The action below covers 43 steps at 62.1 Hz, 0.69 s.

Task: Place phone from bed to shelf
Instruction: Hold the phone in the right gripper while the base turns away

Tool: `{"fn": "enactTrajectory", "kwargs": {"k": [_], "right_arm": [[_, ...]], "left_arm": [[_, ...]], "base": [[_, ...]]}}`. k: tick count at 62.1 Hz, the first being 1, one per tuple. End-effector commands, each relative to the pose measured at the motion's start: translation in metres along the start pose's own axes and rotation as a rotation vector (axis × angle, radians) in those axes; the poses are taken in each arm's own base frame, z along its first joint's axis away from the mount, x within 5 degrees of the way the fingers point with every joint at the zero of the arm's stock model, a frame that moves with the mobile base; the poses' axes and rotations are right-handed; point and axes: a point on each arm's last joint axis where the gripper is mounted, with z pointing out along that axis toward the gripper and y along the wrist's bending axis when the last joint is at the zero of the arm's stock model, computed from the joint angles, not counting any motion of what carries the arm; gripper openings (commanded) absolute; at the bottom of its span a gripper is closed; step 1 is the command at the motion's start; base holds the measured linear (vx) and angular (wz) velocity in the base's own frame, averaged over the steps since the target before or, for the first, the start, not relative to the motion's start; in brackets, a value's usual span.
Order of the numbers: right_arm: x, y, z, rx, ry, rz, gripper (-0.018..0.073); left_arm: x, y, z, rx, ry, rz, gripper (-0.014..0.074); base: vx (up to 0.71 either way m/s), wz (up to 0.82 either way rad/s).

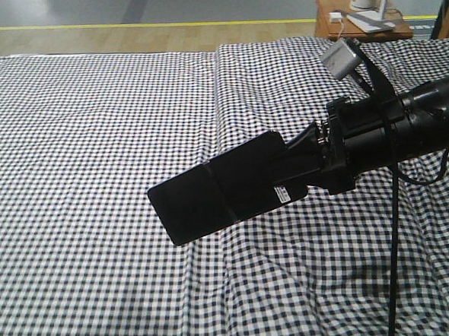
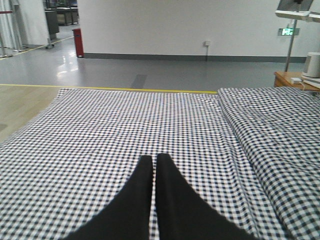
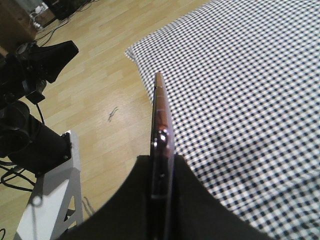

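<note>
Checked bed (image 1: 93,145) spreads out, grey floor (image 2: 175,70) beyond, nightstand (image 1: 326,28) at its far corner. The right pincer (image 1: 282,168) clamps the phone (image 1: 203,196) above it; left pincer (image 2: 152,165) together.

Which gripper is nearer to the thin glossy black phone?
Right. The right gripper is clamped on the thin glossy black phone, holding it above the black-and-white checked bed. The left gripper is shut over the bed, no phone in its view.

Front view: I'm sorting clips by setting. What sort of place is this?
Probably a mock bedroom staged in a large hall: a bed in a checked sheet and a wooden nightstand, but a grey floor, a yellow line and a lit green sign beyond.
</note>
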Motion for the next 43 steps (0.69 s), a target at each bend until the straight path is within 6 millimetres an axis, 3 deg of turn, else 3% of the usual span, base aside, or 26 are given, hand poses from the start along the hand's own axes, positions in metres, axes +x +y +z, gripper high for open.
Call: {"fn": "enactTrajectory", "kwargs": {"k": [1,43], "right_arm": [[-0.0141,0.0220,-0.0107,-0.089,-0.074,-0.029,-0.0002],[-0.0141,0.0220,-0.0107,-0.089,-0.074,-0.029,-0.0002]], "left_arm": [[-0.0142,0.0016,-0.0030,-0.010,-0.107,-0.014,0.0001],[-0.0142,0.0016,-0.0030,-0.010,-0.107,-0.014,0.0001]], "base": [[-0.21,0.25],[-0.17,0.38]]}}
